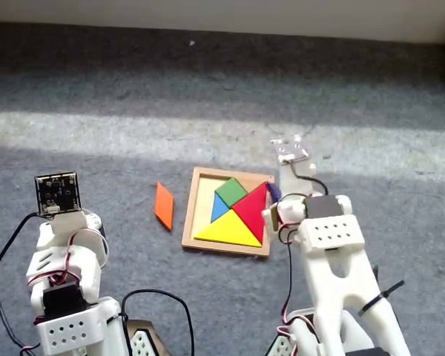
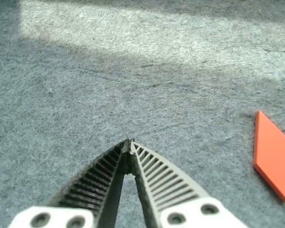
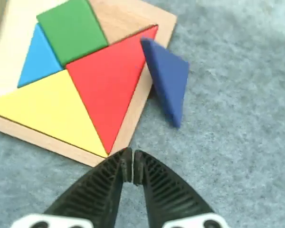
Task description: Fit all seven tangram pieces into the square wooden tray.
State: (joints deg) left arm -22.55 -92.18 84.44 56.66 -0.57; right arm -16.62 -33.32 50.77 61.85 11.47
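Closest in, both grippers are seen pressed shut on nothing: the left gripper (image 2: pixel 129 145) over grey carpet (image 2: pixel 133 71), the right gripper (image 3: pixel 132 159) just off a corner of the wooden tray (image 1: pixel 195 222). Laid flat inside are the yellow triangle (image 1: pixel 230 231), red triangle (image 1: pixel 251 209), green square (image 1: pixel 231 191) and light blue triangle (image 1: pixel 219 208); the dark blue triangle (image 3: pixel 167 78) is propped tilted on the rim, largely hidden from above by the right arm (image 1: pixel 334 252); the orange parallelogram (image 1: pixel 164 205) lies apart on the left arm's side, its long axis along the tray's edge.
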